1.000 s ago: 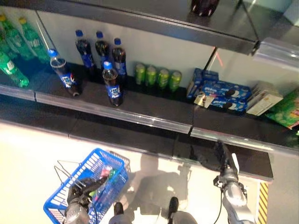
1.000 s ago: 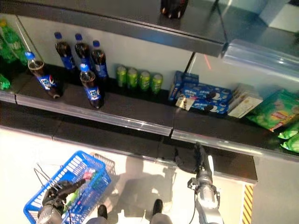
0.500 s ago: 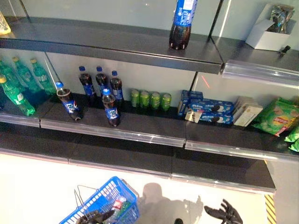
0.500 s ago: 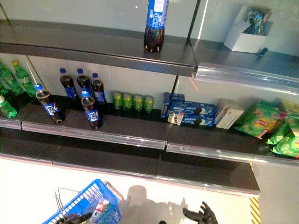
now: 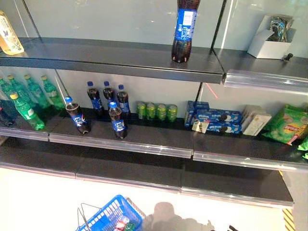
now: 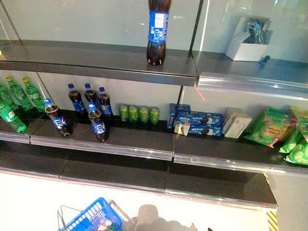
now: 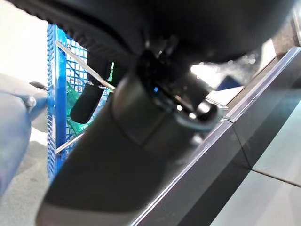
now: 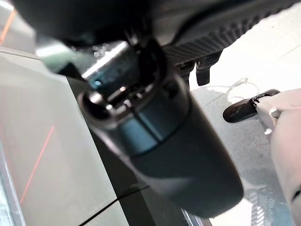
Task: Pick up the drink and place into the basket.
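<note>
A: Drink candidates, largest first: one tall cola bottle [image 5: 183,30] stands upright, alone, on the top shelf [image 5: 110,55], just left of the upright divider.

B: And the middle shelf [image 5: 144,139]?

A: Five smaller cola bottles [image 5: 117,120] with blue labels. Three in a row at the back, two nearer the front edge; the leftmost front one leans. Green bottles [image 5: 26,98] further left, a row of green cans [image 5: 157,111] to the right, then blue biscuit boxes [image 5: 214,120] and green snack bags [image 5: 288,125] at the far right.

B: Basket?

A: Blue basket [image 5: 110,217] on the floor at the lower left, wire handle up. A bottle with a red cap and something green already lie inside.

B: Left hand?

A: Left hand [image 7: 89,101] shows only in its wrist view: a dark finger beside the basket's wire handle against the blue mesh. Whether it grips the handle, I cannot tell.

B: Right hand?

A: Right hand [image 8: 204,70] shows in its own wrist view as a dark fingertip past the wrist housing, above the pale floor. It is open. Nothing seen in it.
</note>
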